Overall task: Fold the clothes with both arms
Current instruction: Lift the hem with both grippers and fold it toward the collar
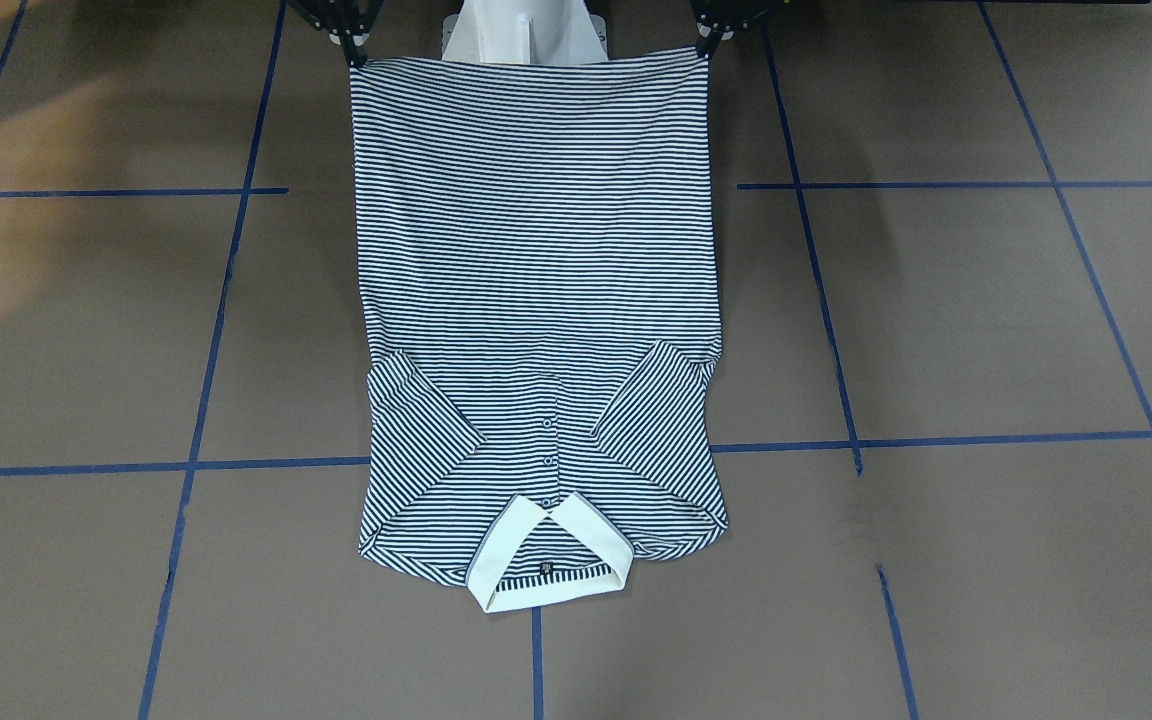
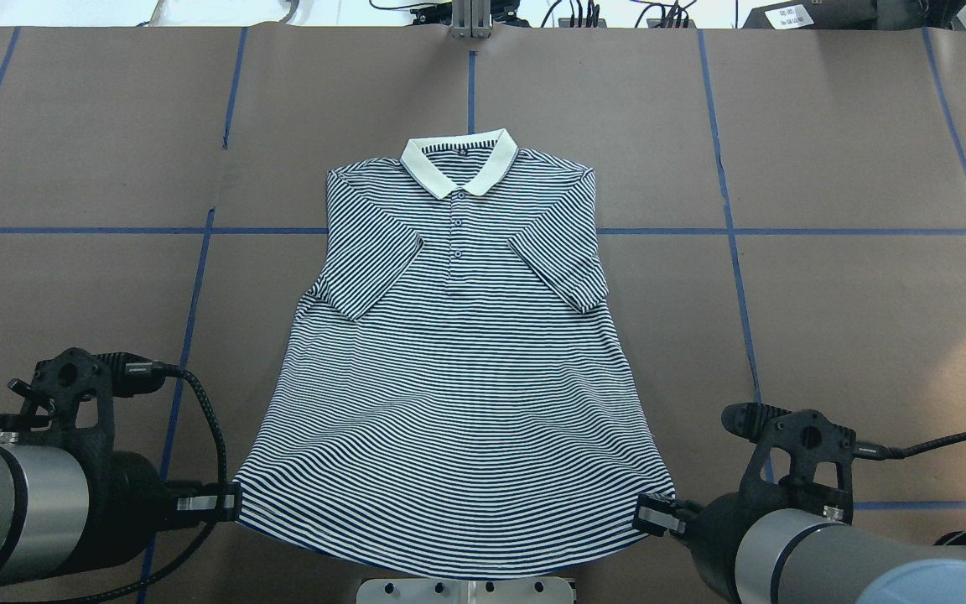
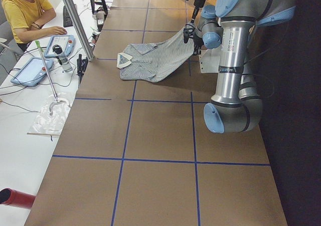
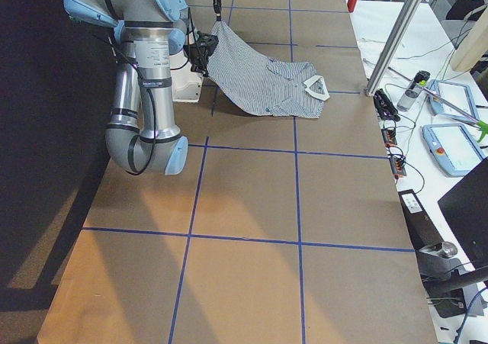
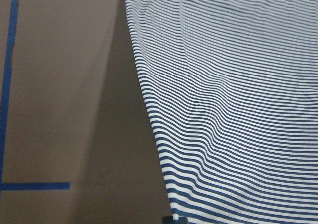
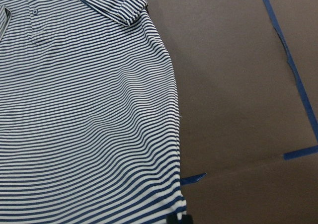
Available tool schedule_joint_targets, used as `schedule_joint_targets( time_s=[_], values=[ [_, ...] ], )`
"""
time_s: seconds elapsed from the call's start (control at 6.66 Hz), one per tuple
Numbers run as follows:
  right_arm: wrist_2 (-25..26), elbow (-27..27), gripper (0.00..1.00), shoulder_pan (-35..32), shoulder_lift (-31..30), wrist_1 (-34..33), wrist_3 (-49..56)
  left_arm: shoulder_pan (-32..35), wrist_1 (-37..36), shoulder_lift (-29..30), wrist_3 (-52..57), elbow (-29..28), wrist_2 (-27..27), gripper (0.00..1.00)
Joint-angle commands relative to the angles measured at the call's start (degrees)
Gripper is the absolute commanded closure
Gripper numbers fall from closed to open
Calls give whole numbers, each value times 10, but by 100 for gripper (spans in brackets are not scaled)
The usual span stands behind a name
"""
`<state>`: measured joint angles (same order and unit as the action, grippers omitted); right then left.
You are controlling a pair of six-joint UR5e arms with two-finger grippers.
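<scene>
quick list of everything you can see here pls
polo shirt: one, navy-and-white striped, white collar, front up mid-table, sleeves folded in, hem raised
table: one, brown with blue tape lines, beneath it all
pedestal base: one, white, between the arms
control tablets: two, blue-grey, side desk
person: one, yellow shirt, at the side desk
left arm, right arm: one each, silver-grey, either side of the hem
left end effector: one, black, shut on the hem's left corner
right end effector: one, black, shut on the hem's right corner
</scene>
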<state>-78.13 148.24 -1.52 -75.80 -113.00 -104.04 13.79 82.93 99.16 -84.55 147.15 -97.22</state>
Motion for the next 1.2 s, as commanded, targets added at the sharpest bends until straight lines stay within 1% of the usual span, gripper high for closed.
schedule_joint_targets(
  time_s=[0.0,0.15,0.3,0.45,0.6,0.75,0.9,1.05],
  values=[
    [-3,-16,100,-24,17,-10,9,13,-19,56,30,-52,-4,100],
    [-11,-46,100,-76,51,-10,51,72,-21,105,78,-105,-6,100],
    [-58,-92,100,-151,71,-6,83,119,-21,136,108,-149,-7,100],
    [-106,-135,100,-222,105,-4,116,175,-21,153,157,-177,-9,100],
    [-113,-173,100,-269,119,-2,149,226,-20,163,209,-209,-30,100],
    [-115,-224,100,-304,150,-1,179,263,-15,194,246,-269,-30,100],
    [-115,-293,100,-327,171,46,182,284,8,221,257,-329,-28,100],
    [-114,-385,100,-343,176,149,183,297,50,230,264,-380,-27,100]
  ],
)
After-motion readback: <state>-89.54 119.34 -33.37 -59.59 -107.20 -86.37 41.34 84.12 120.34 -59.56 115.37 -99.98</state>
